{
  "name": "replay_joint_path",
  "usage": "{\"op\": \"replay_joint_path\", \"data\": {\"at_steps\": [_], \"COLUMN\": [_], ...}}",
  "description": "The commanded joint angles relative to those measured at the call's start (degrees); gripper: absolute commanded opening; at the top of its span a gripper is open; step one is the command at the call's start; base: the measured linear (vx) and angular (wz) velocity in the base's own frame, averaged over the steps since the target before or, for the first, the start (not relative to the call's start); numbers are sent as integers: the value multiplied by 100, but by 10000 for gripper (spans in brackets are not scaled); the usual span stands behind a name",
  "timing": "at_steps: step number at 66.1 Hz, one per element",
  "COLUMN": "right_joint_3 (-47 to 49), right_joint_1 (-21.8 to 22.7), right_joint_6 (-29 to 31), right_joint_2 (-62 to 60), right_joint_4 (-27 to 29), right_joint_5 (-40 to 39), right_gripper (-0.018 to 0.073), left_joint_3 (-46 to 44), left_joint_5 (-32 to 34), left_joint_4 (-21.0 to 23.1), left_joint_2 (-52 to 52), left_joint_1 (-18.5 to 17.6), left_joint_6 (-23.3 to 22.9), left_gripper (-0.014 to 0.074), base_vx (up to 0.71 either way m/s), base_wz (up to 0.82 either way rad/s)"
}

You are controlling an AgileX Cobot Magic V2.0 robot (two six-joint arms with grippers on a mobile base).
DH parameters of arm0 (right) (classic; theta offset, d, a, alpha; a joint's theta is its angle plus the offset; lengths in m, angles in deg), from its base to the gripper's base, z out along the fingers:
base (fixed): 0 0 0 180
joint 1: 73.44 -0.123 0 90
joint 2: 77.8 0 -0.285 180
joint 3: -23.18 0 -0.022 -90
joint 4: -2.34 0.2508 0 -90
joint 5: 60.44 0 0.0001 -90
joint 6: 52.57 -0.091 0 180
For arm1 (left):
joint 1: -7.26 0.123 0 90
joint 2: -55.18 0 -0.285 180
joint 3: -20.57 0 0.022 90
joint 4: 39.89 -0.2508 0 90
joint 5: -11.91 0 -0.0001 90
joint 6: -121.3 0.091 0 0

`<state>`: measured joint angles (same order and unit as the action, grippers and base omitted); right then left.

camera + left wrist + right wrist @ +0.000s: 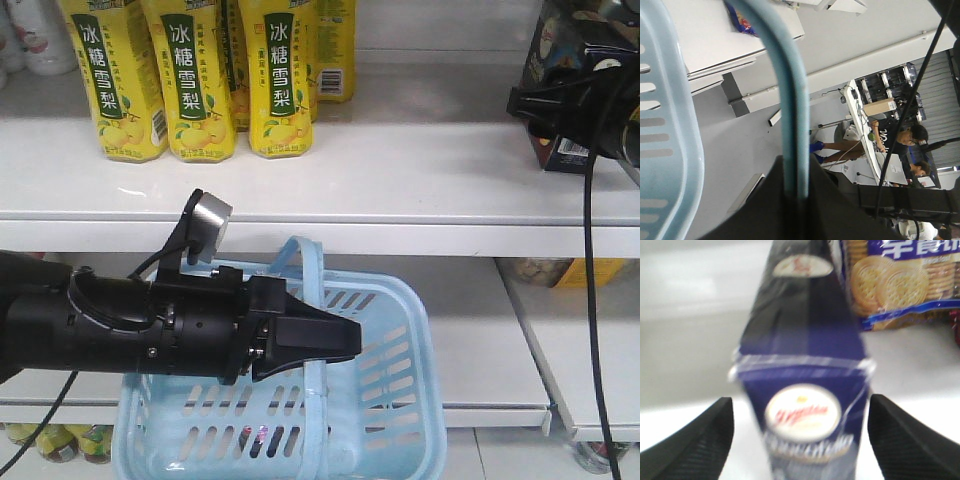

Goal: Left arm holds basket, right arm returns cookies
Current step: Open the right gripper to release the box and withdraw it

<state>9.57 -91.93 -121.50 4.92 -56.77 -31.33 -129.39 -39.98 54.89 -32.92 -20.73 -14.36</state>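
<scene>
The pale blue basket (300, 420) hangs below the shelf edge by its hoop handle (790, 100). My left gripper (345, 340) is shut on that handle, which runs up between its black jaws in the left wrist view (795, 195). The navy cookies box (805, 390) stands upright on the white shelf (685, 360), between the fingers of my right gripper (800, 402). That gripper is open, with a gap on each side of the box. In the front view, the right arm (575, 100) reaches in at the top right and partly covers the cookies (565, 152).
Yellow drink bottles (195, 80) stand in a row at the shelf's back left. A purple pack of round crackers (900, 285) lies just behind and to the right of the box. A lower shelf (560, 340) runs behind the basket. A black cable (592, 300) hangs at the right.
</scene>
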Motion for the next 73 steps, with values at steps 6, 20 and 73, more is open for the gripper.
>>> {"op": "replay_joint_path", "data": {"at_steps": [6,20,73], "right_joint_3": [168,168,-1086], "right_joint_1": [-406,-834,-1995], "right_joint_6": [301,402,1662], "right_joint_2": [-265,-550,-3592], "right_joint_4": [-48,-48,533], "right_joint_5": [609,1308,2382], "right_gripper": [522,522,517], "left_joint_3": [-248,-248,-248], "left_joint_5": [-134,-134,-134], "left_joint_4": [525,525,525], "left_joint_2": [239,239,239], "left_joint_1": [10,10,10], "left_joint_6": [123,123,123], "left_gripper": [-3,-3,-3], "base_vx": [0,0,0], "base_wz": [0,0,0]}}
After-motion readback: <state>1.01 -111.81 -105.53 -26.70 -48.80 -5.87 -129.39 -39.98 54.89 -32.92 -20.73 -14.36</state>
